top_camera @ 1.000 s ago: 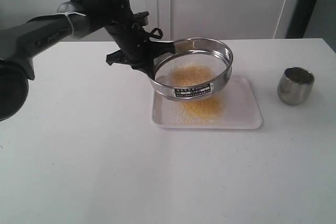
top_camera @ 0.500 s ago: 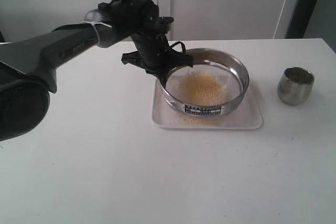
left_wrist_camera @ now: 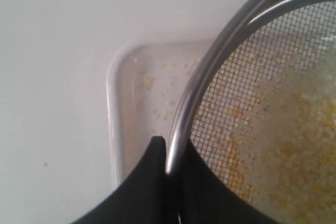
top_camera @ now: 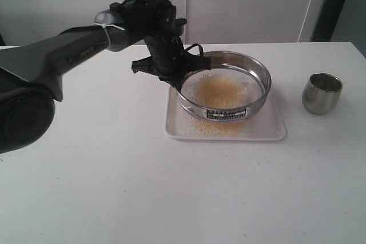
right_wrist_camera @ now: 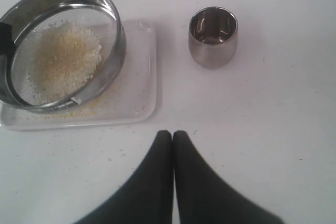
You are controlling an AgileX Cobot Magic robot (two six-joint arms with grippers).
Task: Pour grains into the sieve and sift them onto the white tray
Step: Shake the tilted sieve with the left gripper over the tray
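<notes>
Exterior view first: the sieve [top_camera: 252, 103] is hanging over the middle of the white tray [top_camera: 269, 130], close to level. There's a pile of grains [top_camera: 220, 90] sitting on its mesh and a dusting of fine yellow stuff already on the tray underneath. Can't really tell if the bottom clears the tray or brushes it, but it looks just lifted to me.

My left gripper [top_camera: 180, 79] is clamped on the rim at the sieve's left edge, one finger inside the ring and one outside; the left wrist view shows that pretty well. The rim is the only handle this thing has, and pinching it there leaves the mesh free so stuff drops straight down. Keeping it centred makes sense too, since the tray is only a bit wider than the sieve, so there's little margin before grains land on the table [top_camera: 171, 198].

My right gripper [right_wrist_camera: 172, 145] hangs back, fingers pressed together on nothing, out of the way. Steel cup [top_camera: 322, 92] stands upright, well right of the tray. My guess: mid-sift.
</notes>
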